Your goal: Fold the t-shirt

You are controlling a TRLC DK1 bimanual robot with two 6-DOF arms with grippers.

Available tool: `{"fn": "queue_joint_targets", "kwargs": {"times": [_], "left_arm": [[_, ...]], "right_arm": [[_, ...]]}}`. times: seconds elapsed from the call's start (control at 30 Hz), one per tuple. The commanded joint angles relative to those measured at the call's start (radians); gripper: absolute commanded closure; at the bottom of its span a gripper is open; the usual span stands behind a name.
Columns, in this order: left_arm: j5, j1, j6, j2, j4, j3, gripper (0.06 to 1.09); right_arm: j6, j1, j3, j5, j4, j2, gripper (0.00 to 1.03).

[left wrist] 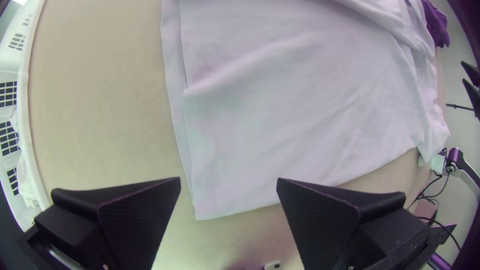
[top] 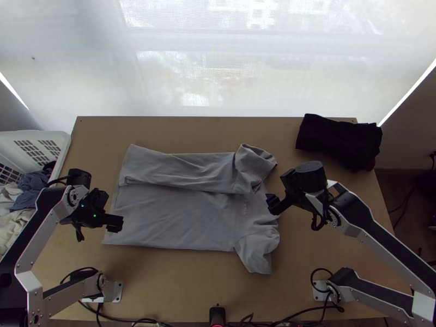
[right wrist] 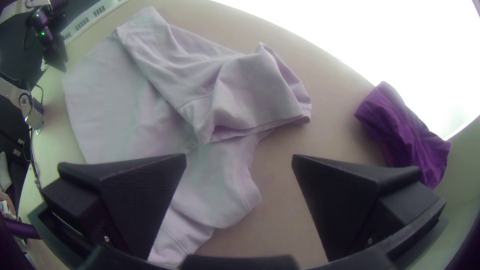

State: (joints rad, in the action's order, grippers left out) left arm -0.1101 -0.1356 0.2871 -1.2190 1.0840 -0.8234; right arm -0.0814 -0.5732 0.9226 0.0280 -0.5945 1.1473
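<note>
T-shirt point(top: 174, 218) lies, far side folded over; my left gripper point(top: 115, 222) and right gripper point(top: 273, 204) spread wide, empty.

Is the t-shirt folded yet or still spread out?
Partly folded: the t-shirt has its far side turned inward in a long strip, sleeve included, while its near side and near sleeve lie spread.

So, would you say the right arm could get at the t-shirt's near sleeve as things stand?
Probably yes: the right gripper hangs close by, open and empty, and nothing lies on the near sleeve or seems to block the way.
</note>
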Motion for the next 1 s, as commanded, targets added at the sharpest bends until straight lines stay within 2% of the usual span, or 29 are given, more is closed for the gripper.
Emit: {"fn": "queue_joint_targets", "kwargs": {"times": [0.0, 0.1, 0.23, 0.43, 0.47, 0.67, 0.77, 0.9, 0.97], "left_arm": [[0.043, -0.019, 0.009, 0.053, 0.004, 0.101, 0.15], [0.044, -0.021, 0.018, 0.061, -0.018, 0.145, 0.19], [0.043, -0.042, 0.040, 0.058, -0.041, 0.162, 0.33], [0.043, -0.039, 0.050, 0.026, -0.102, 0.188, 0.35], [0.043, -0.038, 0.050, 0.023, -0.108, 0.190, 0.38], [0.038, -0.038, 0.049, 0.012, -0.142, 0.191, 0.57], [0.021, -0.038, 0.052, 0.013, -0.144, 0.190, 0.76], [-0.002, -0.041, 0.052, 0.030, -0.144, 0.185, 1.02], [-0.019, -0.041, 0.046, 0.032, -0.144, 0.184, 1.05]], "right_arm": [[0.009, 0.010, 0.047, -0.019, -0.106, -0.081, 0.05], [0.009, 0.013, 0.036, -0.025, -0.131, -0.118, 0.05], [0.008, 0.013, 0.030, -0.036, -0.149, -0.156, 0.05], [0.028, 0.026, 0.038, -0.071, -0.169, -0.190, 0.05], [0.037, 0.032, 0.039, -0.082, -0.174, -0.193, 0.05], [0.055, 0.036, 0.035, -0.119, -0.191, -0.221, 0.05], [0.054, 0.018, 0.025, -0.123, -0.214, -0.224, 0.05], [0.019, -0.071, -0.053, -0.155, -0.281, -0.222, 0.05], [-0.017, -0.142, -0.113, -0.157, -0.332, -0.227, 0.05]]}}
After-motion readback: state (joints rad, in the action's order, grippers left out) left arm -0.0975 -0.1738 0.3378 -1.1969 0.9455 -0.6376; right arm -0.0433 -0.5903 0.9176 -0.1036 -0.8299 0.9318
